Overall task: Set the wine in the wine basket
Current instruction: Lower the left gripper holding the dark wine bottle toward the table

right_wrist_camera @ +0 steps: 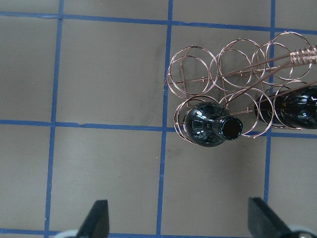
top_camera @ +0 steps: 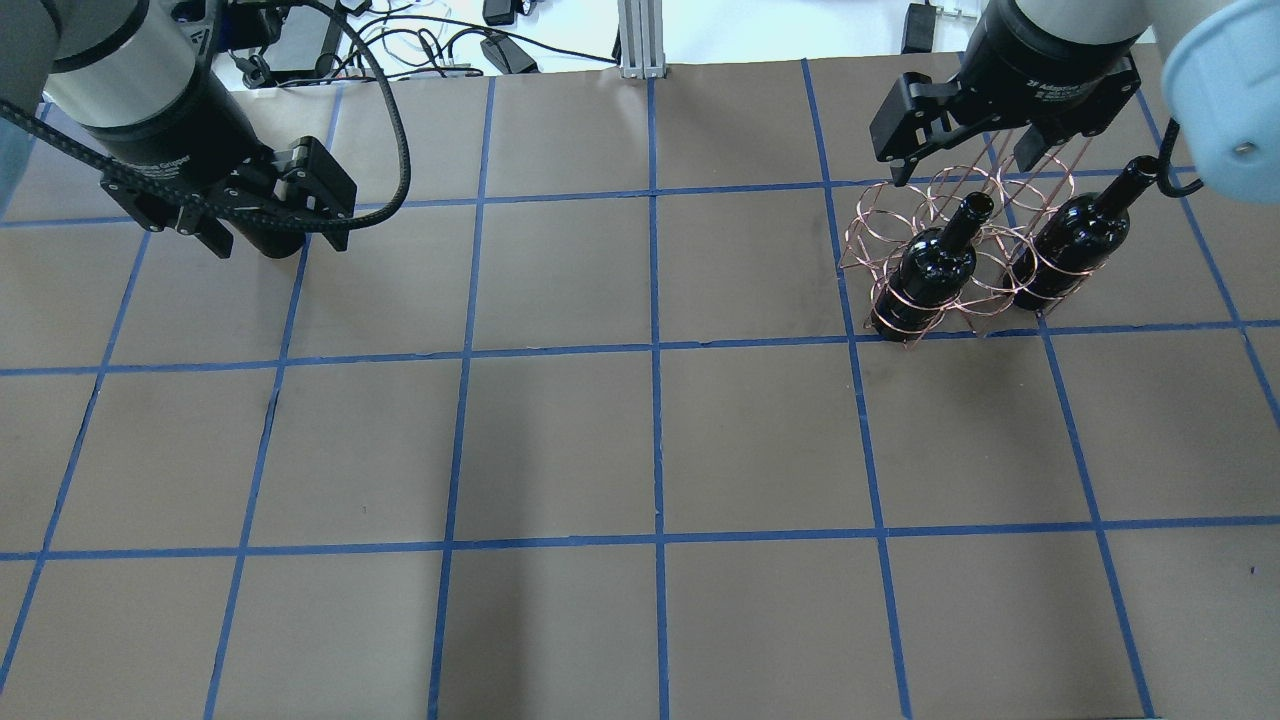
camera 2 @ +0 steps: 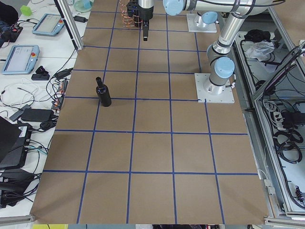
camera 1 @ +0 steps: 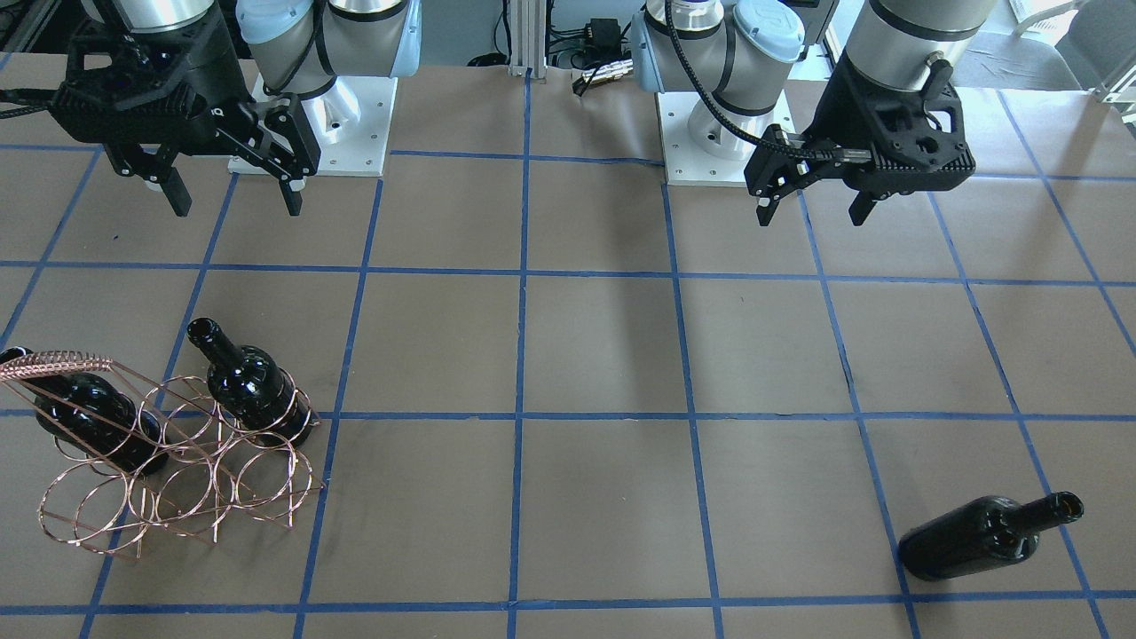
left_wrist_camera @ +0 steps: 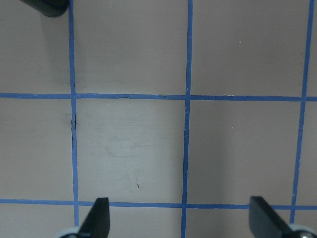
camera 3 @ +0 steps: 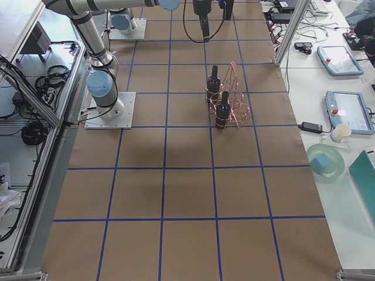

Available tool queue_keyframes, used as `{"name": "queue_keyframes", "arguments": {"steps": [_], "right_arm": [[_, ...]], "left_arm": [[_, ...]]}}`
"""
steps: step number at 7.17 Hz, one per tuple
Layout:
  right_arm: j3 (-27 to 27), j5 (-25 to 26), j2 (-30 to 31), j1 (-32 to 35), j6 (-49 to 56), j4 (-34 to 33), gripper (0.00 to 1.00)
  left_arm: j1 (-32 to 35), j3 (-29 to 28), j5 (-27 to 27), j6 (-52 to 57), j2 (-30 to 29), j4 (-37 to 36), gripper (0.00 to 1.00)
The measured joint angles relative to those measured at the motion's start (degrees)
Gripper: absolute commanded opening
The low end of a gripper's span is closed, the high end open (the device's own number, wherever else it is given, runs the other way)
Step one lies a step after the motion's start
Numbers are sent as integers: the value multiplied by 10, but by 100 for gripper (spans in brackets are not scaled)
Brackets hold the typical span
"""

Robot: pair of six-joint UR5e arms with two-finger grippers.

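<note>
The copper wire wine basket (camera 1: 62, 362) stands on the table and holds two black bottles (camera 1: 244, 382) (camera 1: 89, 404). In the right wrist view the basket (right_wrist_camera: 213, 79) and one bottle's open mouth (right_wrist_camera: 230, 128) lie ahead of the fingers. My right gripper (camera 1: 238, 206) is open and empty, raised on the robot's side of the basket. A third black wine bottle (camera 1: 985, 537) is alone at the table's far edge and looks upright in the exterior left view (camera 2: 103, 94). My left gripper (camera 1: 809, 213) is open and empty, raised well short of it. Only a dark corner of that bottle (left_wrist_camera: 47, 5) shows in the left wrist view.
The table is brown paper with a blue tape grid. The arms' white base plates (camera 1: 311, 124) (camera 1: 719, 151) sit at the robot's edge. Side benches with tablets (camera 3: 337, 58) and cables (camera 2: 28, 114) run along the table's far edge.
</note>
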State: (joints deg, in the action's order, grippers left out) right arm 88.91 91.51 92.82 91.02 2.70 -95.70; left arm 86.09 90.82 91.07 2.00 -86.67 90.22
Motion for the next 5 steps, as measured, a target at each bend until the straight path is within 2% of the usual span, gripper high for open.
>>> {"name": "queue_keyframes", "arguments": {"steps": [2,5], "right_arm": [[0,0,0,0,0,-1,100],[0,0,0,0,-1,-2,100]], "left_arm": [[-13,-3,-1,2,-3,-2,100],[-113,-43,-5,91,-44,-16,100]]}}
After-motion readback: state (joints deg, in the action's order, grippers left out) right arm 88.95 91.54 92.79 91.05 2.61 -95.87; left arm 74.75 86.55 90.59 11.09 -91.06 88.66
